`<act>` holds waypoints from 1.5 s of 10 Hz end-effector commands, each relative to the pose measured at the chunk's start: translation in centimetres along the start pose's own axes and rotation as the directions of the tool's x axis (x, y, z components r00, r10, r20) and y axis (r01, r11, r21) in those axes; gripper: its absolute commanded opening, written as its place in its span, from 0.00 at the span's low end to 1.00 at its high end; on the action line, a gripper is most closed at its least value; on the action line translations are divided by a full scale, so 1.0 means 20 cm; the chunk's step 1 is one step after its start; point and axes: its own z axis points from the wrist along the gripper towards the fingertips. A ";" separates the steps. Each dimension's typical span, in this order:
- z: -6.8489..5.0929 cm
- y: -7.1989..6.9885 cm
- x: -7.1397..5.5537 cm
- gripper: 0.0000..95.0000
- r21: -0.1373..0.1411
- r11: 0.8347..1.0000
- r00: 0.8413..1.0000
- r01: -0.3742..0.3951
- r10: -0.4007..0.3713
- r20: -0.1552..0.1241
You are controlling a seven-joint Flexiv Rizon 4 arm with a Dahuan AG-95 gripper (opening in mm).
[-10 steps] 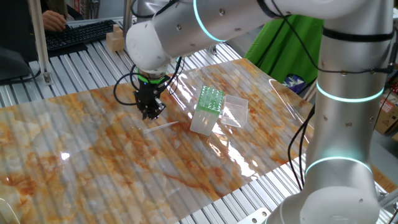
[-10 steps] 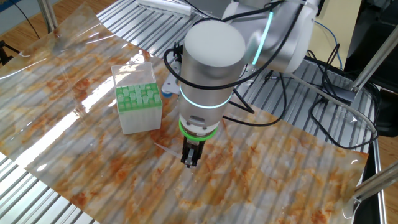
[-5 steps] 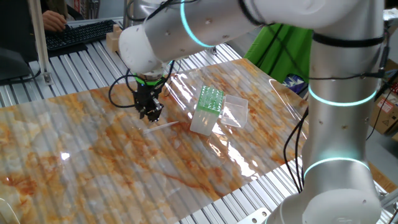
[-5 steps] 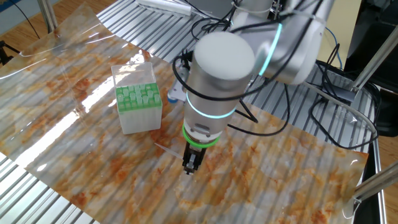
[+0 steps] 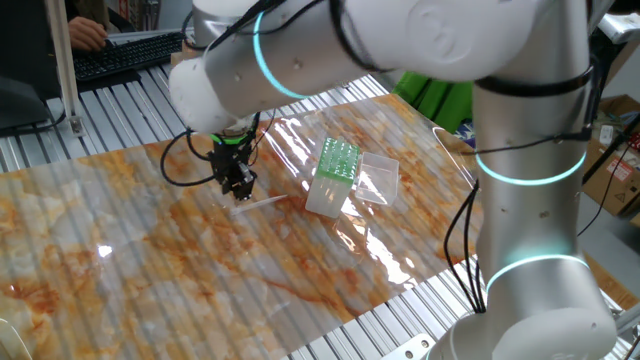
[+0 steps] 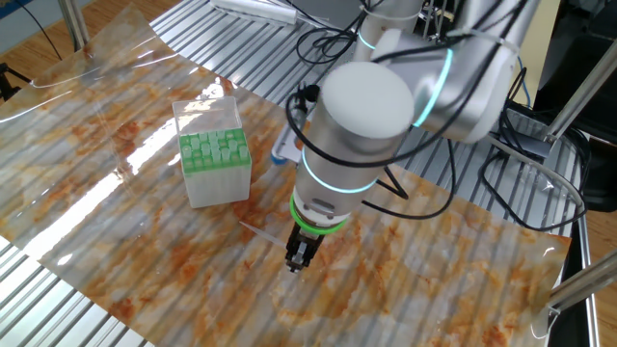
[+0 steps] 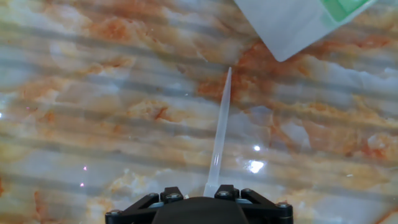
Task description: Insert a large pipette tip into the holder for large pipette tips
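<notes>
A: Where is the large pipette tip (image 7: 219,134)?

B: Lying flat on the marbled surface (image 5: 150,270), its point aimed toward the holder for large pipette tips (image 5: 334,178) but apart from it. In the hand view its wide end runs under the claw's body at the bottom edge.

A: And the claw (image 6: 298,262)?

B: It points straight down right over the wide end of the tip, low above the surface. Its fingers look close together in the fixed views, but whether they grip the tip or stand slightly apart, I cannot tell; the fingertips are hidden in the hand view.

A: The holder?

B: It stands upright on the surface, green grid on top, clear lid (image 5: 378,178) open flat beside it.
</notes>
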 end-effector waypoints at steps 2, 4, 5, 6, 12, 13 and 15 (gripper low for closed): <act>0.00 0.00 0.00 0.40 -0.002 1.000 1.000 -0.024 0.024 0.017; 0.01 0.00 0.00 0.40 -0.008 0.999 0.999 -0.039 0.039 0.026; 0.02 -0.01 0.00 0.40 -0.011 0.999 0.998 -0.042 0.042 0.039; 0.02 -0.01 0.00 0.40 -0.014 0.999 0.998 -0.044 0.044 0.041; 0.06 -0.05 0.01 0.40 -0.020 0.999 0.993 -0.028 0.030 0.111; 0.07 -0.06 0.00 0.40 -0.019 0.999 0.992 -0.031 0.033 0.118; 0.09 -0.08 0.01 0.40 -0.019 0.999 0.991 -0.041 0.043 0.125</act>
